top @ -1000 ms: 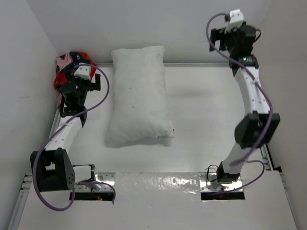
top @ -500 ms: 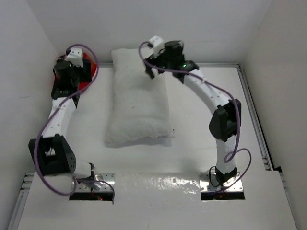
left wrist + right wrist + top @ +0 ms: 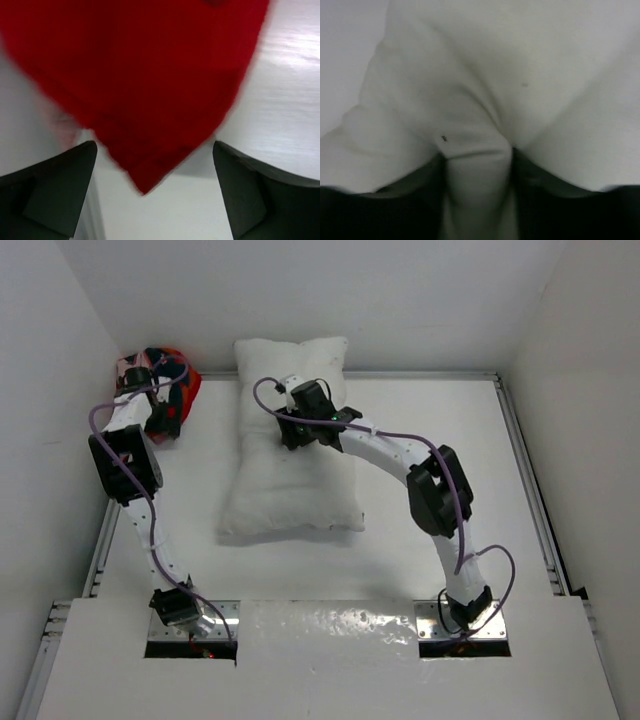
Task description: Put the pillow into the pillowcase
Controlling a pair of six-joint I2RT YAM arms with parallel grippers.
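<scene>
Now – right gripper (image 3: pixel 478 170): swung across onto pillow (image 3: pixel 290 490), pinching a fold.
Left gripper (image 3: pixel 154 152): spread wide over pillowcase (image 3: pixel 150 75) — unheld.

You have a white worktop (image 3: pixel 440 420) boxed by plain white walls (image 3: pixel 400 300) at nine, twelve and three o'clock, evenly lit.

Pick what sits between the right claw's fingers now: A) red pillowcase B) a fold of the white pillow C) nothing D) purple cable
B: the right wrist view shows a ridge of the white pillow bunched between the fingers of the right claw; the red pillowcase lies in the far left corner.
</scene>
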